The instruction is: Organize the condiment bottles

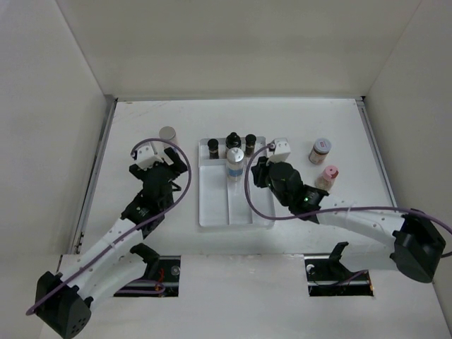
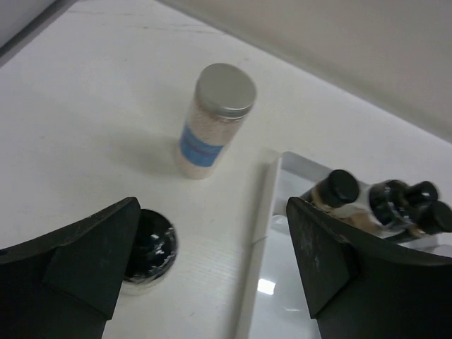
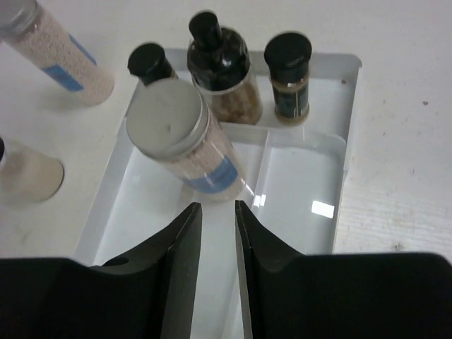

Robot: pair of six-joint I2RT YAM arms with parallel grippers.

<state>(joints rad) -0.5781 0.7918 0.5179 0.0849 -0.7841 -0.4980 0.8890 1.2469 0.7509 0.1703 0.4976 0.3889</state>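
My right gripper point(image 3: 217, 208) is slightly open and empty, just below the silver-capped bottle point(image 3: 176, 134) at the centre of the frame, in the tray point(image 3: 351, 92). Nudging forward could topple it onto the dark bottles point(image 3: 222, 70) above. My left gripper point(image 2: 212, 212), spread, may clip the black-capped bottle point(image 2: 150, 247) at lower left.

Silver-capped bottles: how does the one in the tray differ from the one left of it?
The tray bottle stands inside the tray, beside dark bottles; the table bottle stands outside it on the table. The nearly shut right hand faces the tray bottle; the open left hand faces the table bottle. Both are upright, with silver caps, pale grains, blue labels.
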